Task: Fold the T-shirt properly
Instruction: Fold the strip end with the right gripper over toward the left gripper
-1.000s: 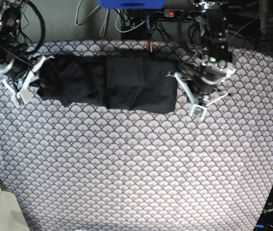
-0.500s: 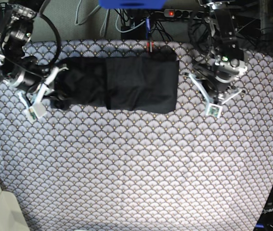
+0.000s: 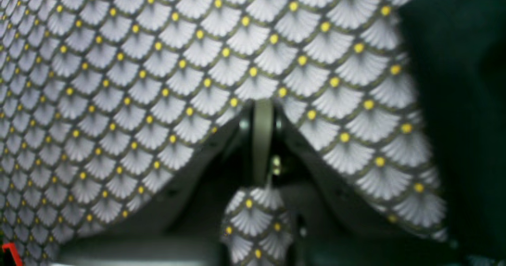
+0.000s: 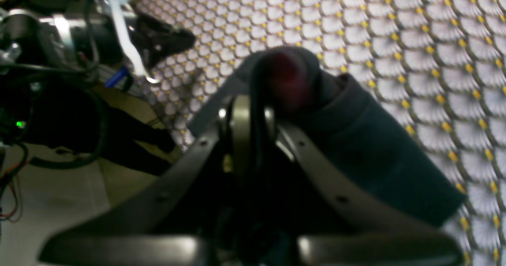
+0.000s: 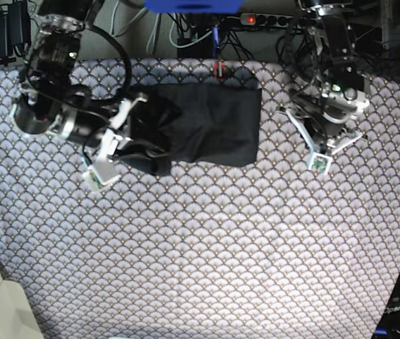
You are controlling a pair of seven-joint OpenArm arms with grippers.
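Your T-shirt (image 5: 207, 127) lies on the scallop-patterned tablecloth (image 5: 200, 247) near its far edge, roughly mid-width, one end flat and squared, the other bunched and lifted off the cloth. Your right gripper (image 4: 253, 112) has its jaws nearly closed on that bunched end, a fold of dark fabric pinched between them (the wrist view shows the cloth rolled over the fingertips). Your left gripper (image 5: 319, 152) hangs over bare tablecloth just beside the shirt's squared end, apart from it, its jaws pressed fully together and holding nothing.
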